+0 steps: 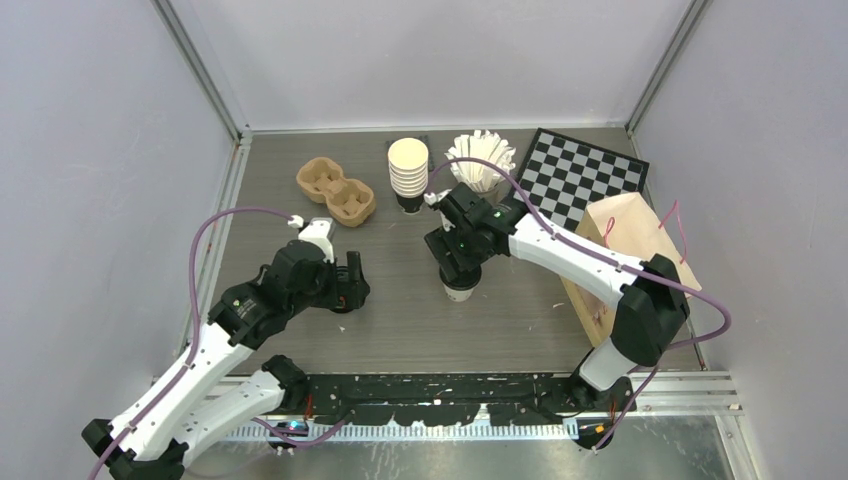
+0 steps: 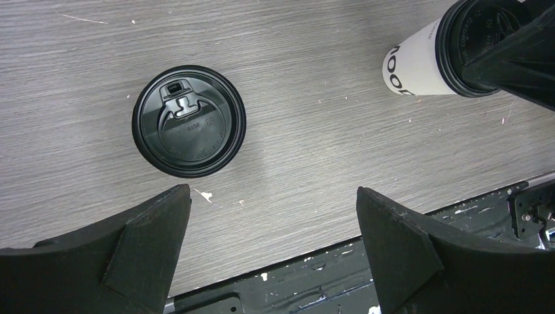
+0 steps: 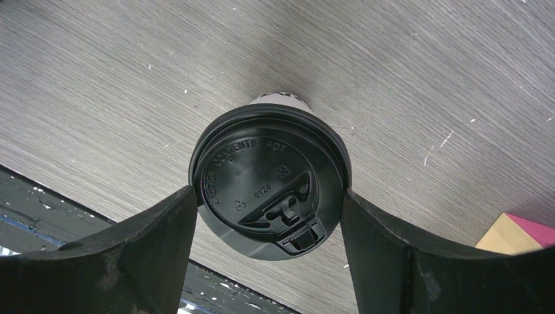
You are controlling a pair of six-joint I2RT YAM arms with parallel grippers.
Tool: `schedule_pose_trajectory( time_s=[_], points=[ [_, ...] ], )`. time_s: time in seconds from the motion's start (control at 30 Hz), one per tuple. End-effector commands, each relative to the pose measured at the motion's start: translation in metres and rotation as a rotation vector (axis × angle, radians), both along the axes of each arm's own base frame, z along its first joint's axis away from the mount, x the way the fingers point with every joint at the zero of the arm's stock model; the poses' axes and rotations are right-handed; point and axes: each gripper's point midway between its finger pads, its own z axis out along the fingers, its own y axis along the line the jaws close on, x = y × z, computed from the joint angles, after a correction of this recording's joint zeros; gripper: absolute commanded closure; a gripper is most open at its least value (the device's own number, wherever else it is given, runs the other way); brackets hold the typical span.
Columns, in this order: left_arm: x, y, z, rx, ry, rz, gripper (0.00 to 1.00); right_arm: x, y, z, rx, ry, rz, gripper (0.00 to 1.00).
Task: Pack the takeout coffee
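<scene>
Right wrist view looks straight down on the right cup (image 3: 262, 163). It stands upright on the table (image 3: 98, 78) with its black lid facing the camera. The cup sits between the two fingers (image 3: 150, 242) of the right claw (image 3: 268, 196), a little toward the tips. Each finger lies against the lid's rim, one on either side, and no gap shows between them. Whether the claw already pinches the cup or only touches it, I cannot tell.

Left wrist view shows the left claw (image 2: 273, 229) spread wide and holding nothing. The left cup (image 2: 188, 121) stands upright on the table ahead of this claw, not between the fingers. It is just beyond the tip of the finger at the picture's left, with bare table between them. At the top right corner of the same view the right cup appears again, with its white wall and some black print, and the dark right claw is over its lid.

From the top camera the right cup is near the table's middle, under the right claw. The left claw hangs to its left, well apart from it. Behind them stand a carrier (image 1: 336, 191), a stack (image 1: 408, 165) of lidless cups and a checkerboard (image 1: 580, 172). A bag (image 1: 625, 235) is at the right side.
</scene>
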Motion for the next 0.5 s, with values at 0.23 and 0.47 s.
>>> schedule_pose_trajectory(
  time_s=[0.23, 0.47],
  points=[
    [0.005, 0.000, 0.006, 0.002, -0.026, 0.010, 0.00, 0.065, -0.047, 0.014, 0.043, -0.032, -0.227, 0.24],
    [0.006, 0.002, 0.004, 0.018, -0.018, 0.019, 0.00, 0.102, -0.068, 0.018, 0.061, -0.042, -0.316, 0.24]
  ],
)
